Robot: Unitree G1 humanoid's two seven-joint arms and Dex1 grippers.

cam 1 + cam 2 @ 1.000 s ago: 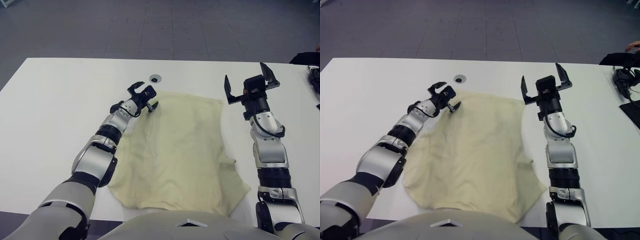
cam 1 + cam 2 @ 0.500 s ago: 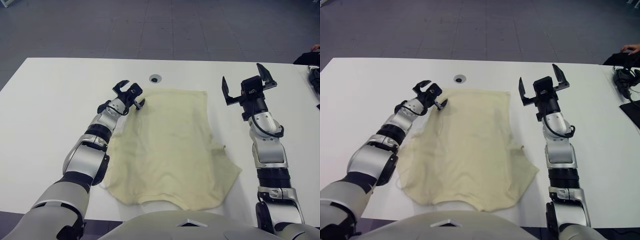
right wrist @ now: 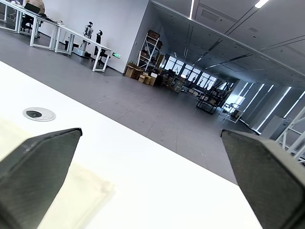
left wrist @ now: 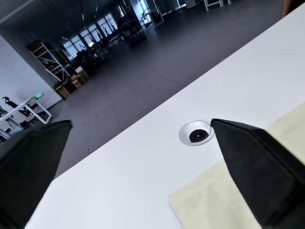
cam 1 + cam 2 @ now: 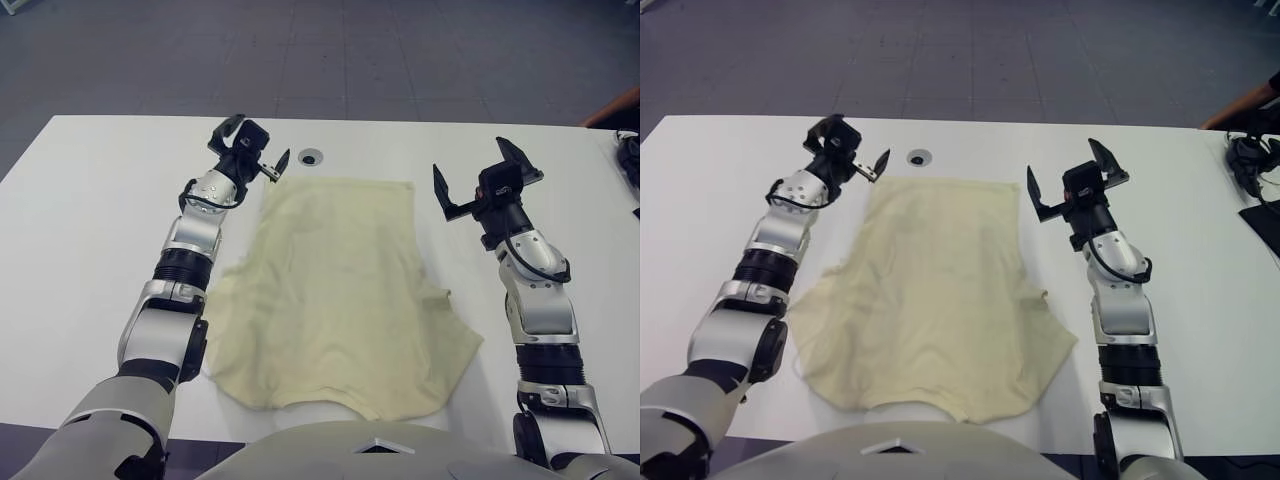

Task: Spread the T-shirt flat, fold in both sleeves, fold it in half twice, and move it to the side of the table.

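On the white tabletop [image 5: 90,220], just off the far left corner of the pale yellow T-shirt [image 5: 340,290]: has let go with the left hand [image 5: 257,143] and raised it clear, fingers wide apart, next to the round cable grommet [image 5: 311,157]. Had that hand down at the same corner a second ago, dragging the cloth leftward; has left the cloth where it lay for the last half second. Keeps the right hand [image 5: 468,155] up beside the far right corner, spread wide and holding nothing, now tipped a little more toward the shirt. Leaves the T-shirt in the middle of the tabletop, far hem straight, lower part wider and rumpled, near edge stopping a little short of the tabletop's front edge, a small pucker on the right side. Reads as the spreading step well along but not finished: sleeves already laid out to both sides, but probably more tugging at the near part before any sleeve fold. No print, label or brand legible on shirt or tabletop.
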